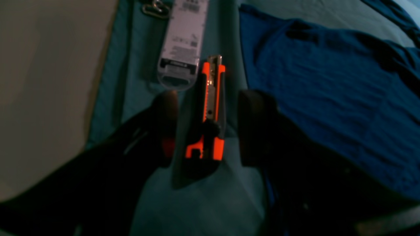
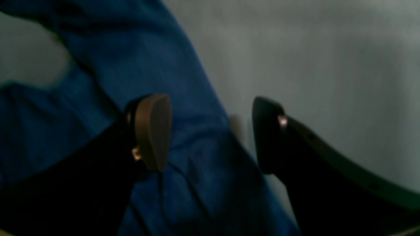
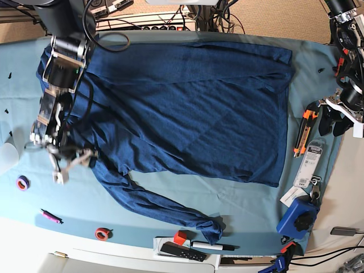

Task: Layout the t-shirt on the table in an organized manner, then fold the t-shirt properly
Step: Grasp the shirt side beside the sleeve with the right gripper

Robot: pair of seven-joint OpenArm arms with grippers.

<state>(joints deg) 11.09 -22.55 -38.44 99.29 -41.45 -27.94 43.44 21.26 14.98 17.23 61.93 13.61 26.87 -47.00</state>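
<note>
The dark navy t-shirt (image 3: 187, 108) lies spread across the teal table (image 3: 250, 199), body flat, with one long sleeve trailing toward the front edge. My right gripper (image 3: 68, 162) hovers at the shirt's left side. In the right wrist view it (image 2: 210, 134) is open, one finger (image 2: 152, 131) over the blue fabric (image 2: 183, 82) and the other over bare table cloth (image 2: 311, 65). My left gripper (image 3: 333, 124) is off the shirt's right edge. It (image 1: 210, 111) stands open above the table, nothing gripped, with the t-shirt (image 1: 328, 98) to its left.
An orange utility knife (image 1: 211, 108) lies on the cloth under the left gripper, a blade pack (image 1: 182, 42) beside it. A blue device (image 3: 297, 219) sits at the front right. Tape rolls (image 3: 23, 183) (image 3: 102, 233), a pink marker (image 3: 50, 216) and a black remote (image 3: 182, 250) line the front.
</note>
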